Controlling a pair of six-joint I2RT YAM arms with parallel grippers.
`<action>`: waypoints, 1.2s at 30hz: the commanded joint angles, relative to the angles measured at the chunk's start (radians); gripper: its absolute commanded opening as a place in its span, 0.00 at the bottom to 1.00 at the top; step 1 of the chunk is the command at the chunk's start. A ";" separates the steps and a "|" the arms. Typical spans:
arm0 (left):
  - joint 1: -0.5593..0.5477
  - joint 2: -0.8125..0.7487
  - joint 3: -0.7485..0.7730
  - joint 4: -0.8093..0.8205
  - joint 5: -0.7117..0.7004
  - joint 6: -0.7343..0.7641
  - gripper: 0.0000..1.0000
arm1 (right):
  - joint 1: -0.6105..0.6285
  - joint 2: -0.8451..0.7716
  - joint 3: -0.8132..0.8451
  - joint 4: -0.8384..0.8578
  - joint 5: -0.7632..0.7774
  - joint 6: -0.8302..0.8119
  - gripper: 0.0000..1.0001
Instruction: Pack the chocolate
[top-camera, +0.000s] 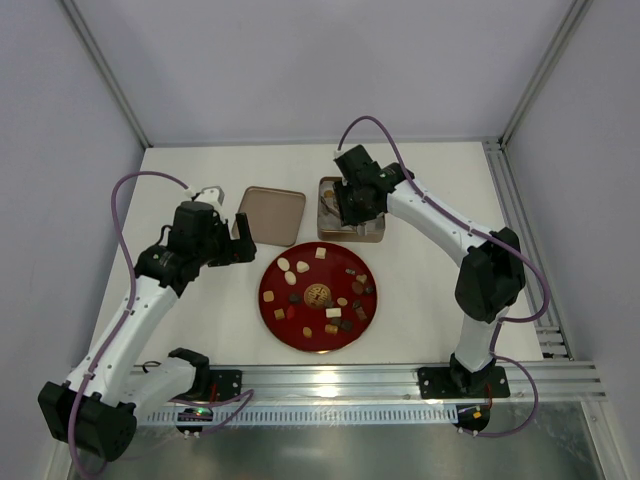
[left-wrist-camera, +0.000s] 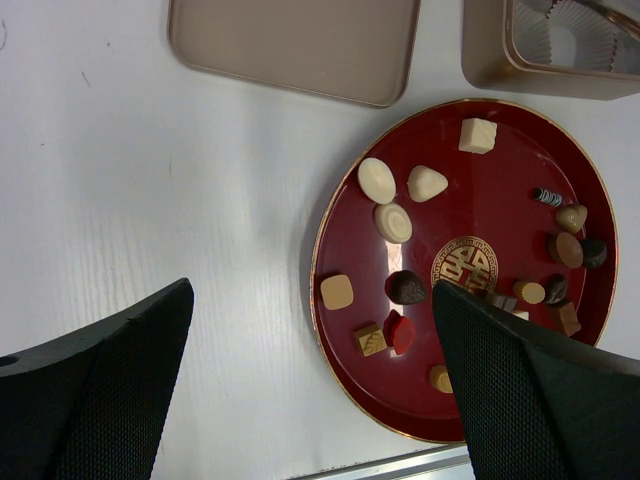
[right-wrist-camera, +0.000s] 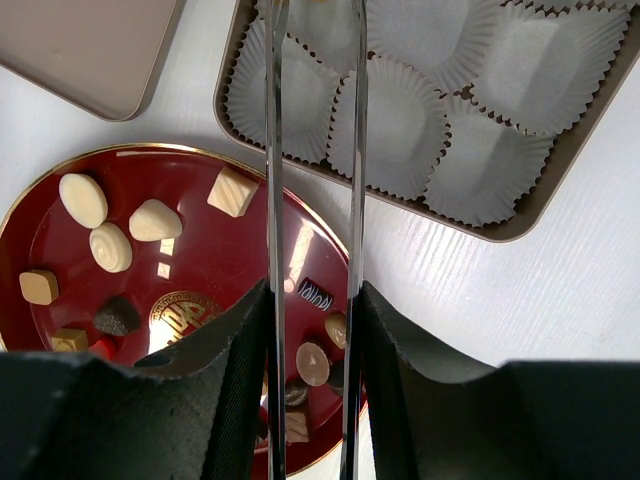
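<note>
Placing step, I judge: right pincer (right-wrist-camera: 312, 300) clamps metal tongs (right-wrist-camera: 273, 150) narrowly, tips out of frame over the tin's (right-wrist-camera: 520, 228) paper cups (right-wrist-camera: 395, 125); left pincer (left-wrist-camera: 312, 290) gapes wide, idle; chocolate (left-wrist-camera: 377, 180) lies on the red plate (left-wrist-camera: 500, 190); next needs the tongs set astride one piece.

Glossy red plate (left-wrist-camera: 490, 205), matt metal tin (left-wrist-camera: 530, 82), paper cups (right-wrist-camera: 400, 125), mirror-bright metal tongs (right-wrist-camera: 276, 200).
</note>
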 joint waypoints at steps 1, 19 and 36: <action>-0.002 0.001 0.009 0.004 0.002 0.002 1.00 | 0.000 -0.034 0.012 0.017 0.022 -0.006 0.41; -0.002 -0.002 0.009 0.007 0.002 0.000 1.00 | 0.029 -0.308 -0.114 -0.004 0.022 0.026 0.41; -0.002 0.002 0.012 0.008 0.005 -0.003 1.00 | 0.447 -0.463 -0.382 -0.026 0.053 0.237 0.41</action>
